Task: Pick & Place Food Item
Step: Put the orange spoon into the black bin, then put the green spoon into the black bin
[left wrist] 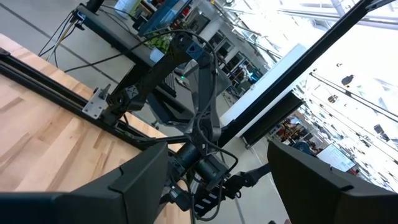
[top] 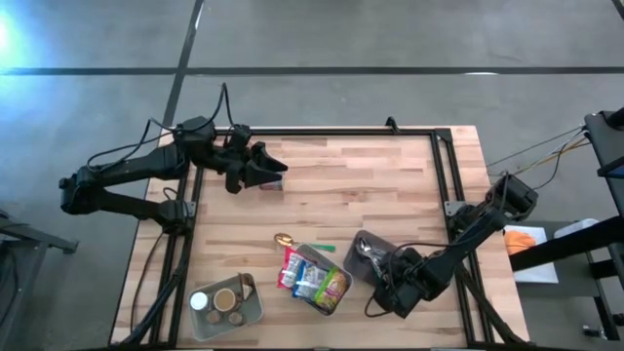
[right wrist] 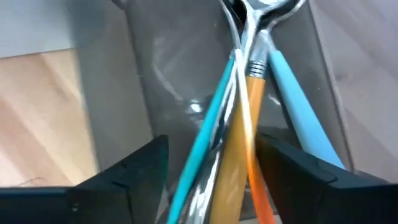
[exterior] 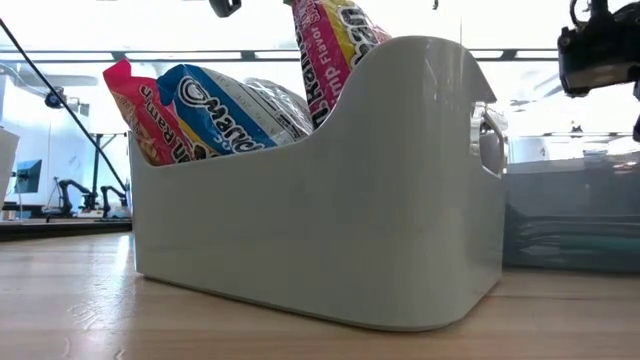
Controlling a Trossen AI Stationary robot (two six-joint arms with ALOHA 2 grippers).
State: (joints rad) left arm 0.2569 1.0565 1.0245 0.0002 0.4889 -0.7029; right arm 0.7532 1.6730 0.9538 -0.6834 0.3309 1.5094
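Observation:
Several snack packets (top: 314, 281) stand in a white bin (top: 336, 302) near the table's front middle. In the low view a pink packet (exterior: 140, 115), a blue one (exterior: 220, 100) and a pink-yellow one (exterior: 335, 35) stick out above the bin's wall (exterior: 320, 210). My right gripper (right wrist: 211, 146) points steeply down, open, over a clear grey bin (top: 386, 240). Its fingers stand on either side of utensils with teal and orange handles (right wrist: 249, 118) that lie in that bin. My left gripper (top: 271, 172) waits open and level above the table's far left.
A gold spoon (top: 283, 239) lies on the wood just beyond the white bin. A grey tray (top: 255, 314) with round items sits at the front left. A black frame rail (top: 439, 175) runs along the table's right side. Bare wood lies in the middle.

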